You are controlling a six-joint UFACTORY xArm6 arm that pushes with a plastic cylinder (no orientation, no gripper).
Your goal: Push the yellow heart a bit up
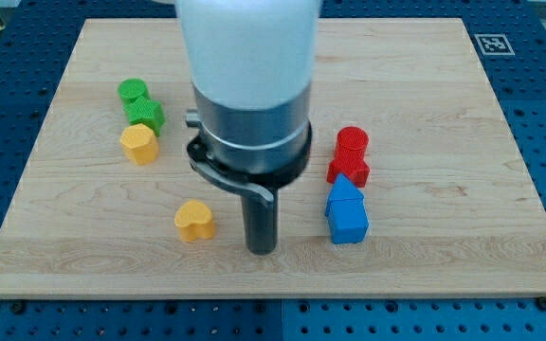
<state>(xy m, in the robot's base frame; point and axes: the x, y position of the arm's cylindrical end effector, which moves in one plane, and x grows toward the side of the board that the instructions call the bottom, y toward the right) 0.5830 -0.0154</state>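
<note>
The yellow heart (194, 221) lies on the wooden board (425, 104), toward the view's bottom and left of the middle. My tip (262, 249) rests on the board just to the heart's right and slightly lower, with a small gap between them. The arm's white and grey body hangs over the board's middle and hides what is behind it.
A yellow block (139, 144) of rounded hexagon shape lies at the view's left, with two green blocks (141, 104) just above it. At the right, a red block (351, 156) sits above two blue blocks (347, 213). A marker tag (492, 44) is at the top right corner.
</note>
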